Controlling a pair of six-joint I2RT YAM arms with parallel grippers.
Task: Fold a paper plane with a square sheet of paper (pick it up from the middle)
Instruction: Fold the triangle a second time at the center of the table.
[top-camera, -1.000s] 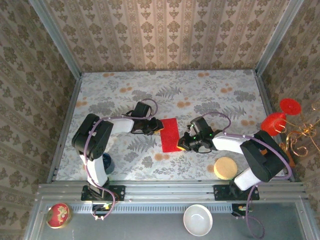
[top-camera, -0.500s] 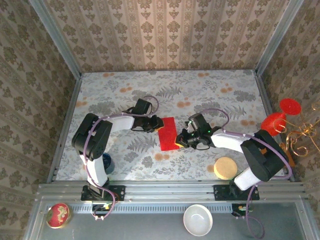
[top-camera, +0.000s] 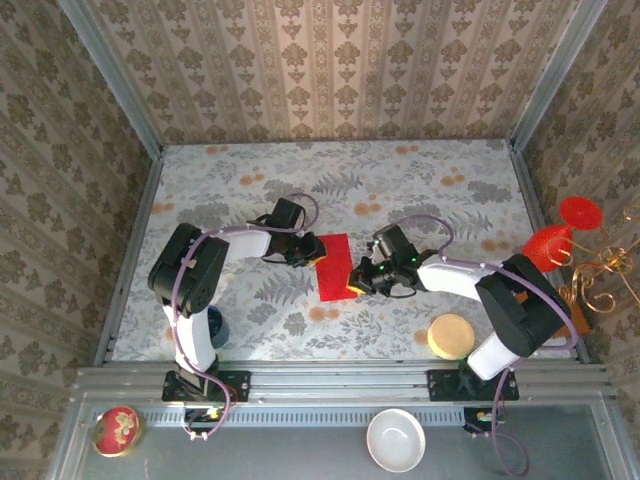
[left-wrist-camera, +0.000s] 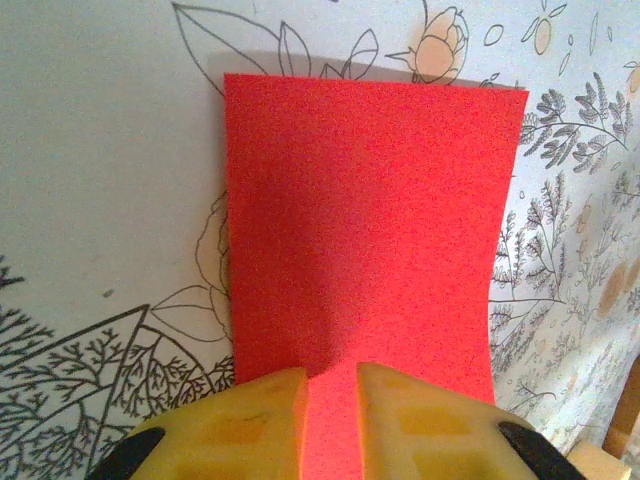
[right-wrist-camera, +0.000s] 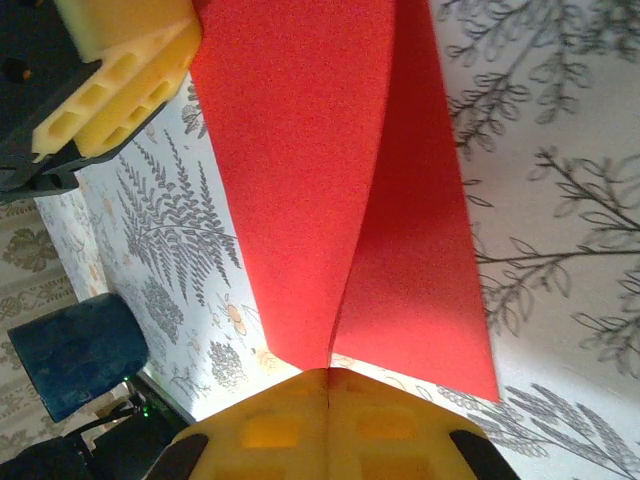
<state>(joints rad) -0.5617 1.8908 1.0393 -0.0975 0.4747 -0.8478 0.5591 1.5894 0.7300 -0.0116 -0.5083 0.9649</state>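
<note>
The square sheet of paper (top-camera: 336, 266), bright red, lies mid-table between both grippers and is bent along a crease, one half raised. In the right wrist view the sheet (right-wrist-camera: 330, 180) forms two flaps that meet at my right gripper (right-wrist-camera: 328, 372), which is shut on the crease at that edge. My right gripper (top-camera: 360, 281) is at the sheet's right side. My left gripper (top-camera: 310, 252) is at the sheet's left edge. Its yellow fingers (left-wrist-camera: 250, 420) stand a narrow gap apart, and the sheet (left-wrist-camera: 370, 220) runs into the gap at my left gripper (left-wrist-camera: 332, 375).
A dark blue cup (top-camera: 212, 325) stands near the left arm's base. A round tan disc (top-camera: 450, 336) lies at the front right. Red round glasses (top-camera: 560, 235) and a gold wire piece (top-camera: 600, 275) sit at the right wall. A white bowl (top-camera: 395, 440) and a red tin (top-camera: 117, 430) rest on the front ledge.
The right gripper has moved up and left toward the left one, and the flat sheet has buckled into a raised fold. The left jaws have narrowed a little.
</note>
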